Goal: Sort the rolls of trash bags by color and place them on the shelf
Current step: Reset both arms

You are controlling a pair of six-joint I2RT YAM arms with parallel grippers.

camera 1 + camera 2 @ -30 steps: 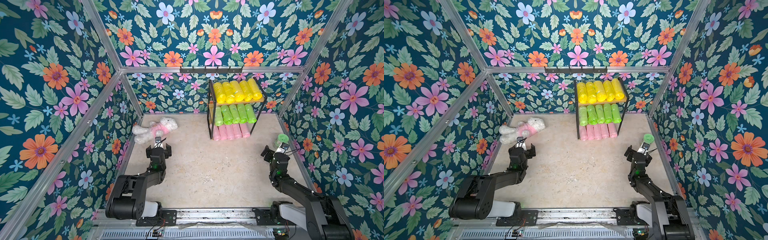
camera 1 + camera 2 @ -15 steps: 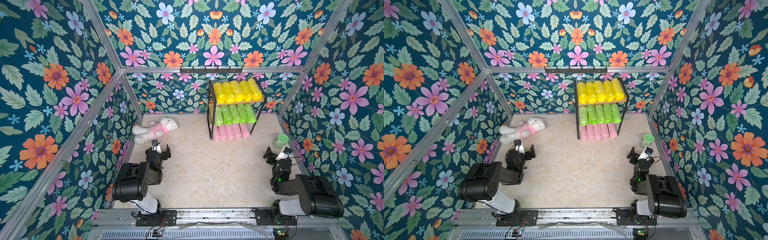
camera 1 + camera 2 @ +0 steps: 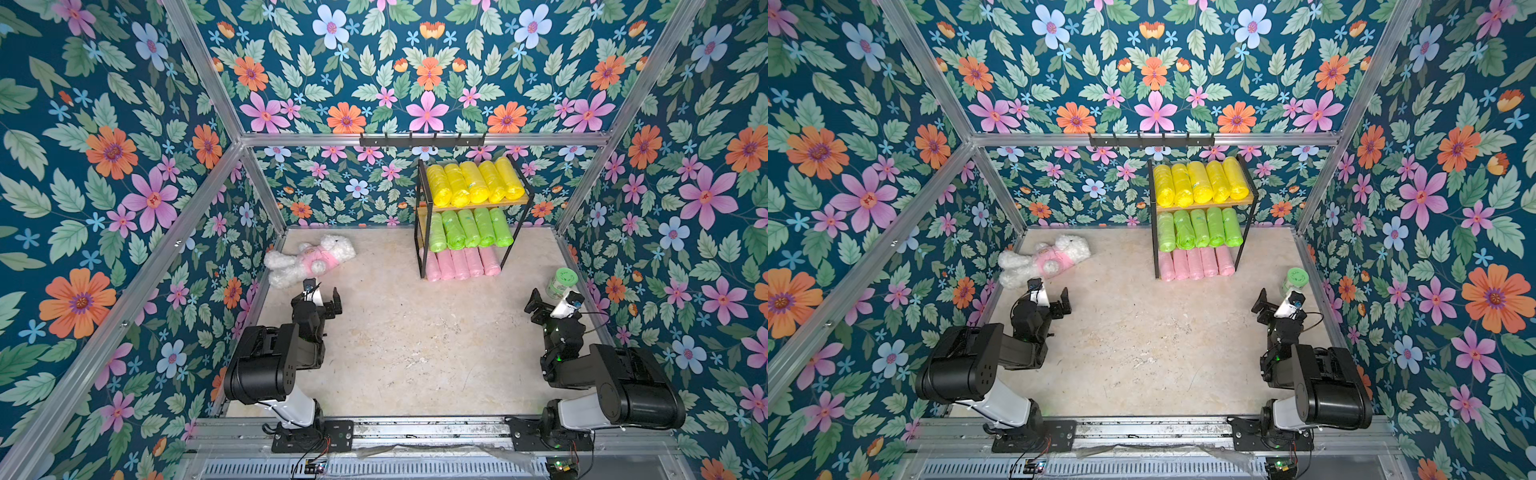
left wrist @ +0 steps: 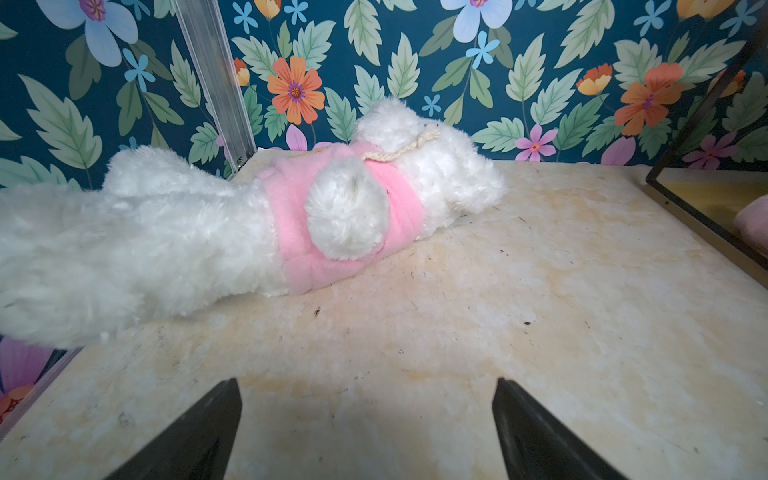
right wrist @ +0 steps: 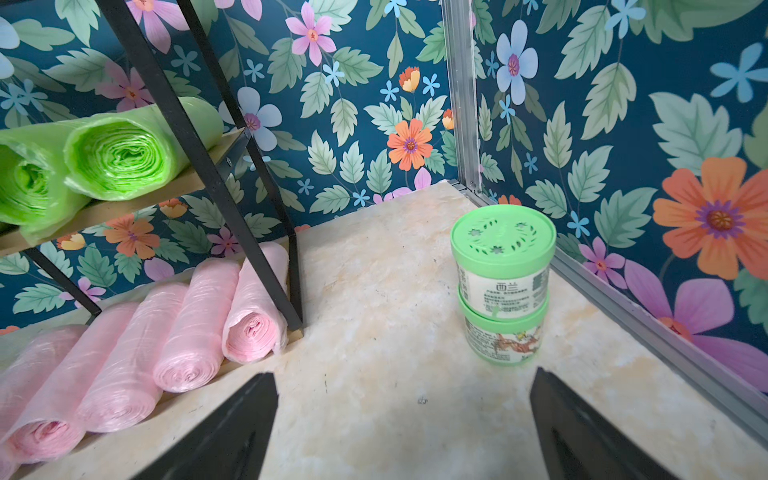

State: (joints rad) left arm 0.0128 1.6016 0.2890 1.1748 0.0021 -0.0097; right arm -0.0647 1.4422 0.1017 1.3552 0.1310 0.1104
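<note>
Beige tabletop (image 3: pixel 415 340); rolls (image 3: pixel 467 232) lengthwise front-to-back

Looks like a robot test box in a lab, not a home. Closed in by dark blue flower-paper walls (image 3: pixel 104 166) on shiny silver metal bars (image 3: pixel 199 62). Black left robot arm (image 3: pixel 266 365) and black right robot arm (image 3: pixel 623 382) bolted to a grey metal rail (image 3: pixel 428 428) at the near edge of a pale stone-look counter (image 3: pixel 415 332), with loose thin wires (image 3: pixel 320 451).

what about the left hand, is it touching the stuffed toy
Apart. The left wrist view shows a strip of bare table between the open left hand and the stuffed toy.
</note>
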